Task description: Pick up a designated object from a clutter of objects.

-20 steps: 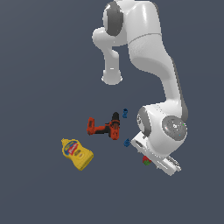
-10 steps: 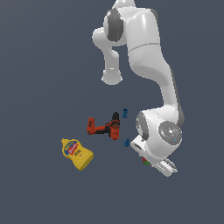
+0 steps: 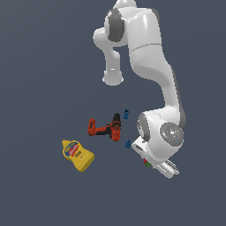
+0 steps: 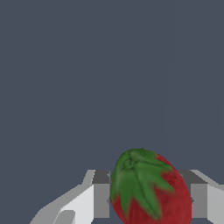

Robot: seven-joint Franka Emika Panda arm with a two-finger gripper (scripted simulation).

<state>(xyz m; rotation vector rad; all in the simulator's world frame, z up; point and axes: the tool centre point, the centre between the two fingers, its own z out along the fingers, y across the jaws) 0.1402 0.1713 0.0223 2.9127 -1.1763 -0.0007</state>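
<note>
Fingers (image 4: 101,199) stand on either side of the strawberry (image 4: 151,188) in our wrist view, spread with the fruit between them, though we cannot tell whether they already touch it. In the exterior view we see only a red-green speck (image 3: 146,163) under the gripper (image 3: 154,165), apart from the power drill (image 3: 106,128), mustard bottle (image 3: 77,155) and two blue pieces. We judge the reach done; closing and lifting off the tabletop (image 3: 39,194) remain.

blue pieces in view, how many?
2. One blue piece sits just beyond the drill; the other blue piece lies against the arm's wrist housing. More may be hidden behind the arm.
</note>
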